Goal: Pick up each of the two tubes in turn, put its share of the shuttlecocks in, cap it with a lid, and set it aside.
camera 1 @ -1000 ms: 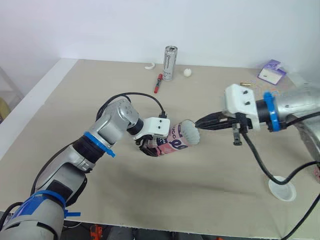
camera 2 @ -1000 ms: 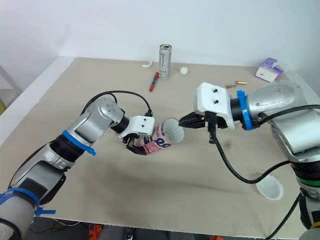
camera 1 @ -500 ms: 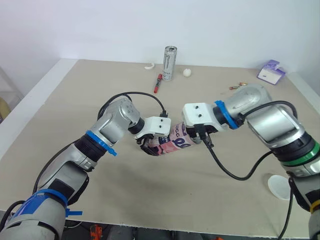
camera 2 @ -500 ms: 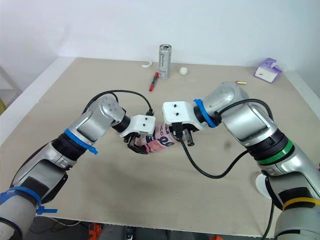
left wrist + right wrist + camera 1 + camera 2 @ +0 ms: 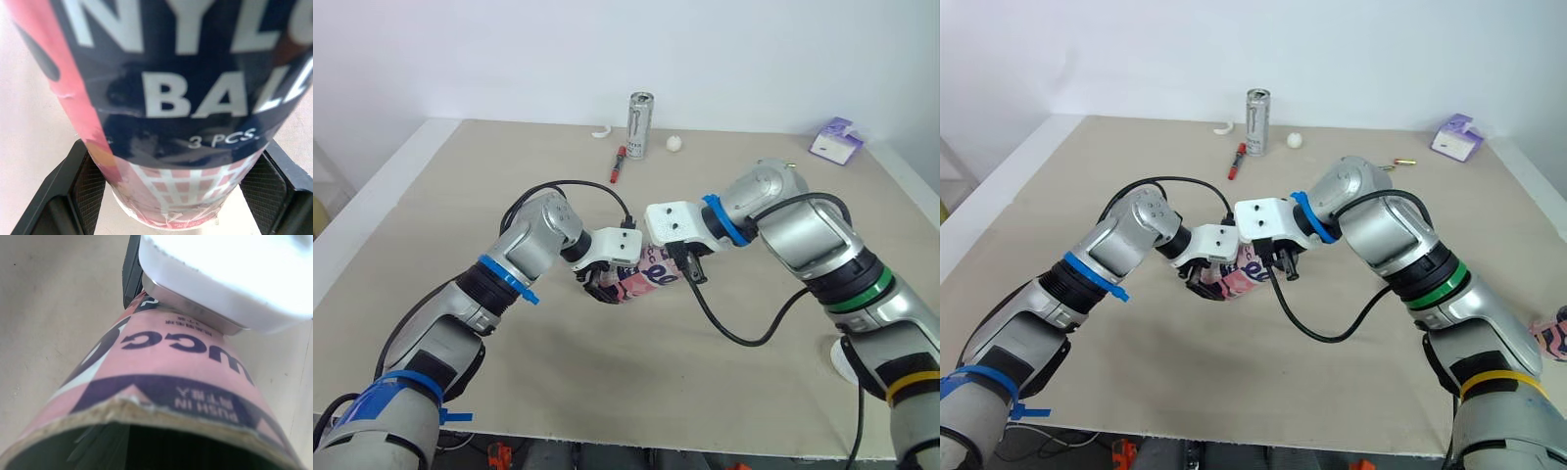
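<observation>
Over table (image 5: 450, 186), tube (image 5: 644, 281) within left pincer (image 5: 605, 285)

Tube (image 5: 651, 279): pink with dark navy panels, white lettering, and a white grid pattern on the pink near its closed end; the rim of the open mouth is raw brown.
Left gripper (image 5: 602, 286): black fingers (image 5: 90, 183), pads finely meshed.
Table (image 5: 724, 176): plain beige.
Can (image 5: 640, 125): silver, dark markings.
Marker (image 5: 617, 164): red, one dark end.
Ball (image 5: 674, 144): white.
Box (image 5: 832, 140): purple and white.
</observation>
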